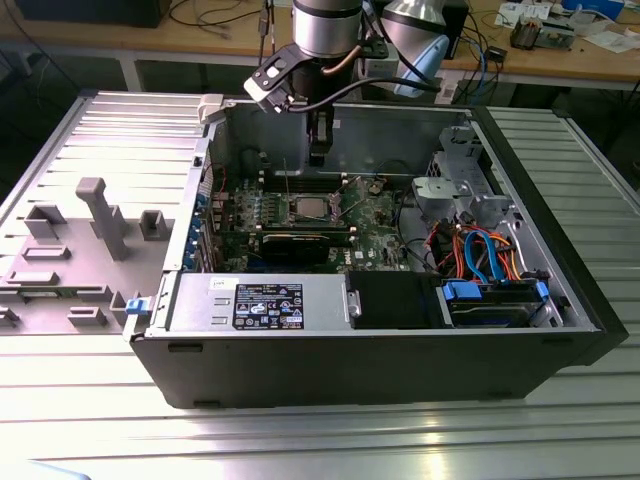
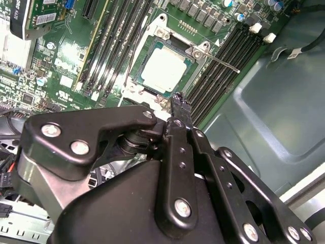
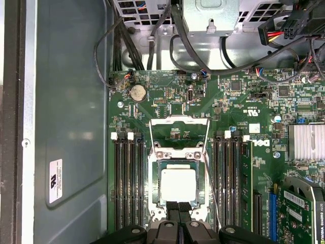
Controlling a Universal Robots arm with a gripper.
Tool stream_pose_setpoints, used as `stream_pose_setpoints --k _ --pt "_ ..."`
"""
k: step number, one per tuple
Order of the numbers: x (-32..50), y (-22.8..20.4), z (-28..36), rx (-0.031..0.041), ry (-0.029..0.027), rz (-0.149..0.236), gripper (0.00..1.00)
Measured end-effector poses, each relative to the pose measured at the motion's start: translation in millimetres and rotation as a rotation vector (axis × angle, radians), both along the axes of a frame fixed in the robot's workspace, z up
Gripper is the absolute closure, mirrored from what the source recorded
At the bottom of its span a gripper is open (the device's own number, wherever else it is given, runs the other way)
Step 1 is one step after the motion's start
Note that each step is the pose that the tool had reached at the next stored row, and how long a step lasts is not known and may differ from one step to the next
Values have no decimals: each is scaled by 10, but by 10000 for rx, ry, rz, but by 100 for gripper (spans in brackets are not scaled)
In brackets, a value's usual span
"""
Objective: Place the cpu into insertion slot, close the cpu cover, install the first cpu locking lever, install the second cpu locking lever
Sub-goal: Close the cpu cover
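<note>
Cpu (image 3: 178,184) seated in insertion slot (image 3: 179,159), just beyond jaws; jaws clenched, empty.

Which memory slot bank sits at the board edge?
The bank beside the bare grey case panel. The other bank, across the cpu, lies toward the finned heatsink.

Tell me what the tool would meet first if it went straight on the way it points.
Most likely the top of the seated cpu; the tool hangs over it, though depth is unclear.
</note>
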State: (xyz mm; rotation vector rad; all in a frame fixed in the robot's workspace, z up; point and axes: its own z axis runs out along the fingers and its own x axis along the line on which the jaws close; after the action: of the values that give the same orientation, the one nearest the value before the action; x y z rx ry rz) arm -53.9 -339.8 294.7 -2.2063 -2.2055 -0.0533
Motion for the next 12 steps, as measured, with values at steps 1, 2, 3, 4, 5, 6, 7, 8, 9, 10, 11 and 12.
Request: stream_pose_setpoints --k 1,2,3,4,5,6,7,8,9,10,11,12 --pt "0 -1 15 2 -1 0 89" --pt "0 0 56 3 -2 0 89" --pt "22 -1 57 0 -1 0 89" --pt "37 0 56 1 -1 0 89" --pt "45 0 57 0 -1 0 89" --pt "51 0 57 1 -1 0 89" --pt "56 0 56 0 -2 0 89" --pt "60 0 56 -1 0 0 89" --pt "73 1 56 -1 0 0 89" --pt "85 0 56 0 -1 0 89" --pt "92 0 56 0 -1 0 89" --pt "94 0 56 0 -1 1 89"
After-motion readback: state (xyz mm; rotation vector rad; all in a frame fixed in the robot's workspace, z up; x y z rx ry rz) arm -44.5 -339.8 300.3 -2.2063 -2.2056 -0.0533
